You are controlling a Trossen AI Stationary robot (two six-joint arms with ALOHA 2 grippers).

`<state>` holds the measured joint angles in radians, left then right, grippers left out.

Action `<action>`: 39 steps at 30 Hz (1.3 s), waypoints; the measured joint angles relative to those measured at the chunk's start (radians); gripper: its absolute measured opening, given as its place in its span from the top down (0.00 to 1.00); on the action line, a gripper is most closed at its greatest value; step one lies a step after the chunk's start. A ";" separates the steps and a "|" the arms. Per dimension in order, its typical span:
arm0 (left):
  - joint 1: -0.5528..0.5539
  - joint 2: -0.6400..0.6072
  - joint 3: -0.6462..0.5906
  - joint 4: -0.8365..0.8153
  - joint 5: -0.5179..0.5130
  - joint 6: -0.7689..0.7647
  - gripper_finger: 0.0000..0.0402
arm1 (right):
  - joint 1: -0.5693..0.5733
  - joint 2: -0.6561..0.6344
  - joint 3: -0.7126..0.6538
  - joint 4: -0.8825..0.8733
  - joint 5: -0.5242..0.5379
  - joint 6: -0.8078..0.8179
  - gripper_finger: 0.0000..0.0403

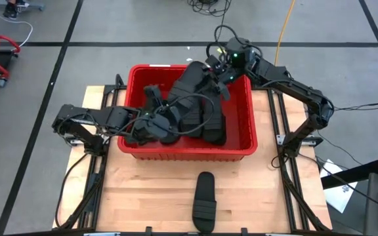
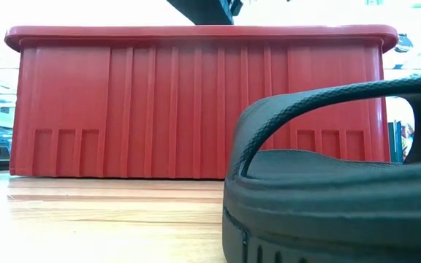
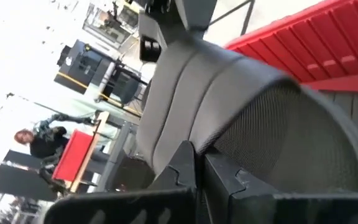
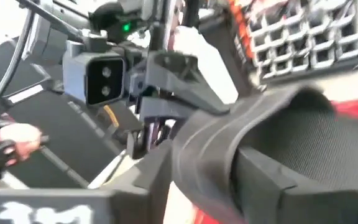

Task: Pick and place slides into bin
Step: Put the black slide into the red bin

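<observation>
The red bin point(image 1: 241, 141) stands mid-table with several black slides point(image 1: 202, 121) lying in it. One slide point(image 1: 194, 82) is held up over the bin's far side in my left gripper. My left gripper point(image 1: 157, 98) reaches in from the left and is shut on it. My right gripper point(image 1: 219, 73) comes from the far right and is opening at it. Another slide point(image 1: 204, 202) lies flat on its sole on the table near the front edge; it fills the low view's foreground point(image 2: 335, 190). My left gripper pinches the raised slide between its two fingers point(image 3: 182, 168), at the edge of the ribbed strap point(image 3: 191, 134) where it meets the textured footbed. The slide rises away from the fingers toward my other gripper, clear of the slides below. My right gripper has the same slide's ribbed strap point(image 4: 207, 152) loose between its two fingers point(image 4: 263, 177), which lie across the band. The slide runs from here toward my left gripper, lifted above the bin's rim.
The bin's front wall point(image 2: 196, 102) rises behind the loose slide. Bare wooden table point(image 1: 143, 196) lies on both sides of that slide. The arms' frames stand at the table's left and right edges. A person shows far off in the left wrist view point(image 3: 33, 143).
</observation>
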<state>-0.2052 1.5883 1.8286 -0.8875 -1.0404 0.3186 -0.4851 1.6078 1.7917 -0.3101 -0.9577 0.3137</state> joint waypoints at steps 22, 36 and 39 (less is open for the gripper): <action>0.138 0.053 -0.028 -0.278 0.069 -0.316 1.00 | -0.117 -0.051 -0.001 -0.012 0.135 -0.081 0.46; 0.214 0.041 -0.322 -0.253 0.180 -0.543 1.00 | -0.084 -0.230 -0.041 -0.294 0.067 -0.392 0.97; 0.239 0.014 -0.395 -0.217 0.134 -0.598 1.00 | -0.065 -0.267 -0.104 -0.289 0.067 -0.394 0.99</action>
<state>0.0334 1.6020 1.4335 -1.1049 -0.9066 -0.2797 -0.5506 1.3410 1.6872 -0.5993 -0.8910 -0.0807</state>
